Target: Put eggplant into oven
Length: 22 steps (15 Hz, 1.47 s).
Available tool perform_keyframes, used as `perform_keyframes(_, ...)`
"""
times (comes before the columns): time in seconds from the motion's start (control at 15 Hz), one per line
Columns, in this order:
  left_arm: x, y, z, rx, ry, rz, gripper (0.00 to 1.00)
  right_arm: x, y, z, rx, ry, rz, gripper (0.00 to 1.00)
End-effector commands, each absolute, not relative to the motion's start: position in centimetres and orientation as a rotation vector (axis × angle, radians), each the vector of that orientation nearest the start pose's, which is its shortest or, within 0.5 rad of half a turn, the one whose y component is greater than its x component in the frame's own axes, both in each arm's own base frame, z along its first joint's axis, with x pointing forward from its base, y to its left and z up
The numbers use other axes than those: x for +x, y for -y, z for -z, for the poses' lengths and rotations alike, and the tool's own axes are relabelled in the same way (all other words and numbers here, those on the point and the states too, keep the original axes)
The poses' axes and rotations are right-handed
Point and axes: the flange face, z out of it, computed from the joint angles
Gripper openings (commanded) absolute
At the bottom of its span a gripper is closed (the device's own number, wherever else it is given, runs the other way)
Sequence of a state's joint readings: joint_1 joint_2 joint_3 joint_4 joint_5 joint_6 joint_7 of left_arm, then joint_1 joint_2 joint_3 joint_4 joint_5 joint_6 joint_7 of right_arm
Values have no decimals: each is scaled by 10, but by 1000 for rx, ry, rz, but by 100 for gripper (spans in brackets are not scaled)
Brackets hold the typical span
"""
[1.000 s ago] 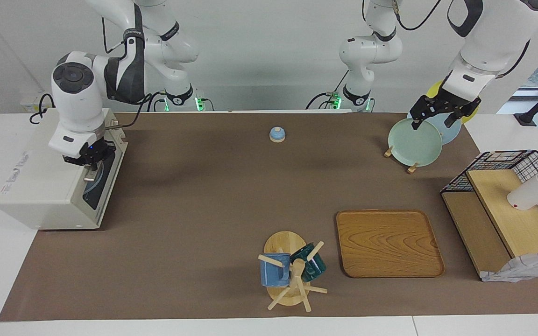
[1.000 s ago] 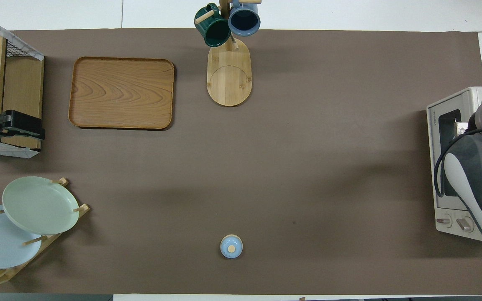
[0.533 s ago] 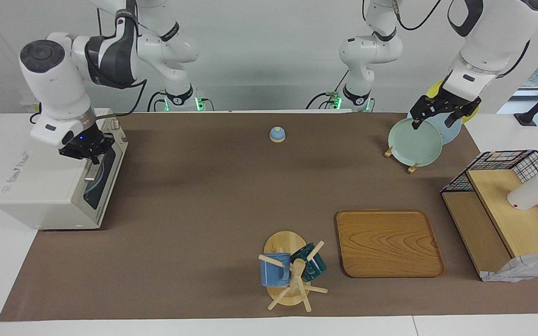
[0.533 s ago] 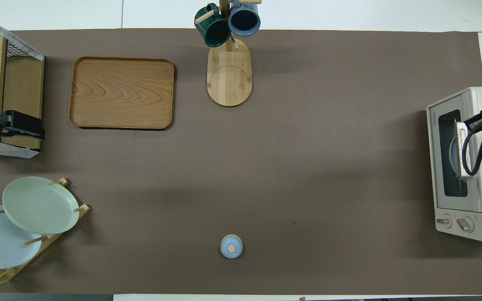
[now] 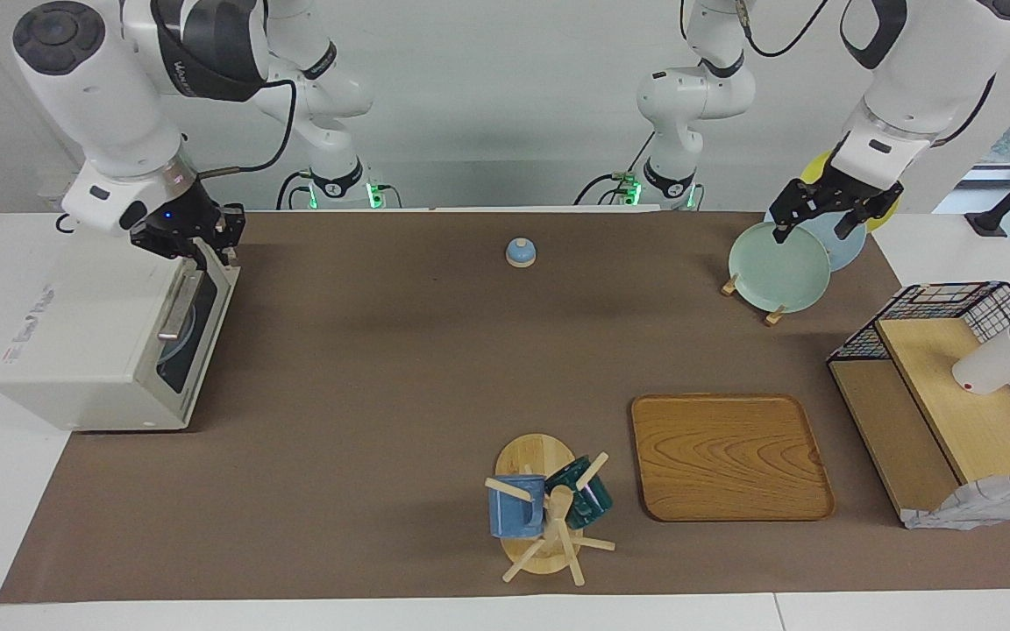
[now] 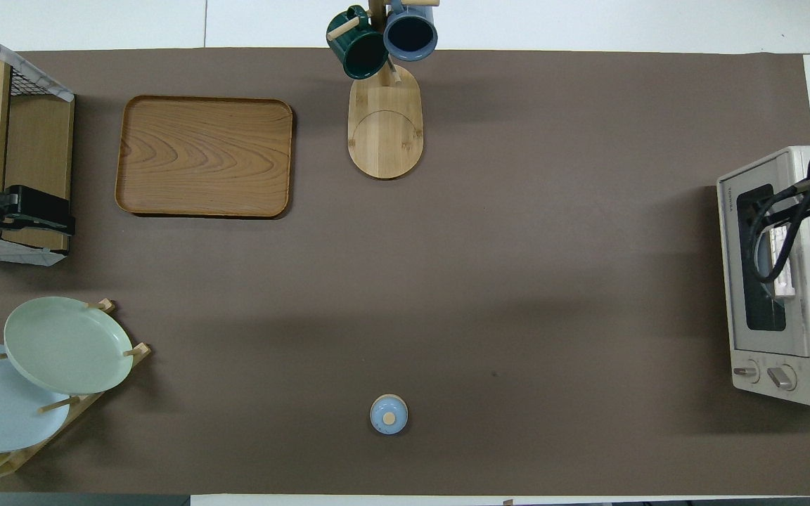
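Right pincer (image 5: 207,248) over oven (image 5: 93,350), above shut door; fingers partly open. Left pincer (image 5: 821,213) open, waiting over plates (image 5: 778,265). Eggplant unseen, possibly inside oven. Risk: pincer snagging handle (image 5: 179,307) underneath, reopening door.

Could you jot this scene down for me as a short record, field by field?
oven: at the right arm's end of the table, door shut
eggplant: not visible
right gripper: above the oven's top edge, holding nothing
left gripper: open, waiting over the plate rack
tray: bare
mug stand: two mugs hanging
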<state>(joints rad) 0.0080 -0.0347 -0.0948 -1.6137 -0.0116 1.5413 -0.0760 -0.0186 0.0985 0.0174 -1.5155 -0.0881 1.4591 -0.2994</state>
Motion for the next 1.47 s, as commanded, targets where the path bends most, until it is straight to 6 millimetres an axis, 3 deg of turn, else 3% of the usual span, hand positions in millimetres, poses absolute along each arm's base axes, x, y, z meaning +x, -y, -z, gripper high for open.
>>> perform_keyframes(0.0,532,44,-622,-3132,-12,-67,100,572,9,-594,-3118,425,-243,100)
perform_keyframes(0.13,532,45,-622,-3132,-14,-67,100,570,7,-598,-3114,418,-229,100)
perform_keyframes(0.2,532,44,-622,-3132,-12,-69,100,568,-15,-603,-3134,460,-219,100)
perform_keyframes(0.27,532,45,-622,-3132,-14,-67,100,565,-21,-605,-3133,448,-220,100)
perform_keyframes(0.47,532,44,-622,-3132,-12,-67,100,558,-19,-615,-3158,362,-186,100)
perform_keyframes(1.4,532,44,-622,-3132,-12,-67,100,543,-10,-614,-3152,329,-182,100)
